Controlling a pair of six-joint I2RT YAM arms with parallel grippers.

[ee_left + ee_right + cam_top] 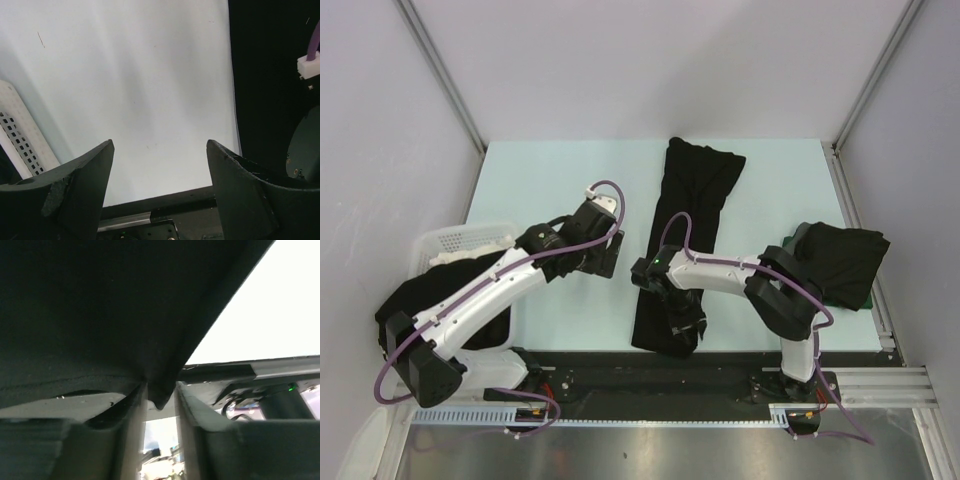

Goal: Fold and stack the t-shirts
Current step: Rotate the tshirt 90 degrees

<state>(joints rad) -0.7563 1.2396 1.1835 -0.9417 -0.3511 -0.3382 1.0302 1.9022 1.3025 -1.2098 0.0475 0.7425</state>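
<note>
At nine o'clock, the white slotted basket point(455, 240) holds black cloth, likely more t-shirts waiting. The left gripper point(603, 252) hangs over bare table point(560, 180) with its jaws spread wide and nothing in them, perhaps ready to help. In the middle lies a long folded black t-shirt point(692, 190). The right gripper point(160, 410) is opening its empty jaws just over the near end of it, probably to fold it again. At three o'clock sits the pile of folded shirts point(840, 260).

White slotted basket point(450, 240), table's left edge point(485, 180)
</note>
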